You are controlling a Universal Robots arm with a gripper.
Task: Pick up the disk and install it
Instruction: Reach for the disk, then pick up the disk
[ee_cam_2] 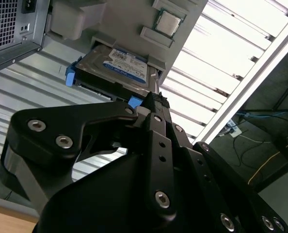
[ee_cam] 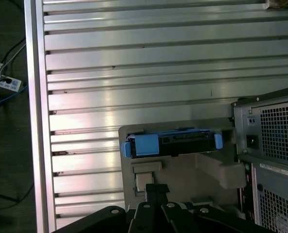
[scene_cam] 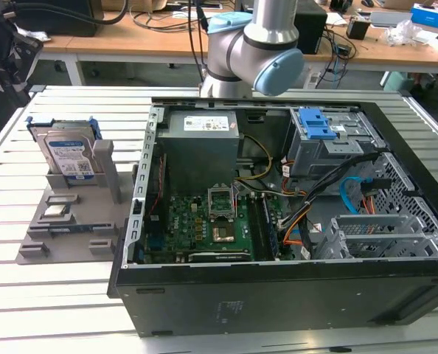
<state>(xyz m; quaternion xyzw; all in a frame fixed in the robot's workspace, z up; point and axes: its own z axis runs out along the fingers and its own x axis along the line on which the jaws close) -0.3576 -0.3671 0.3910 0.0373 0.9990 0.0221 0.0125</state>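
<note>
The disk [scene_cam: 68,155] is a silver drive with a white-and-blue label in a blue caddy. It stands on edge in a slot of the grey holder [scene_cam: 71,228] at the exterior view's left, beside the open computer case [scene_cam: 278,295]. Both wrist views look down on the disk [ee_cam_2: 120,68] [ee_cam: 170,143] from above. My gripper [ee_cam_2: 153,99] [ee_cam: 156,189] hangs well above the disk and apart from it. Its black fingers are shut, tips together, with nothing between them.
A small silver chip [scene_cam: 54,212] lies on the holder in front of the disk. Inside the case are a grey power supply [scene_cam: 200,140], a green mainboard [scene_cam: 211,221], a blue latch piece [scene_cam: 315,124] on the drive cage, and loose cables [scene_cam: 352,192]. The arm [scene_cam: 256,44] rises behind the case.
</note>
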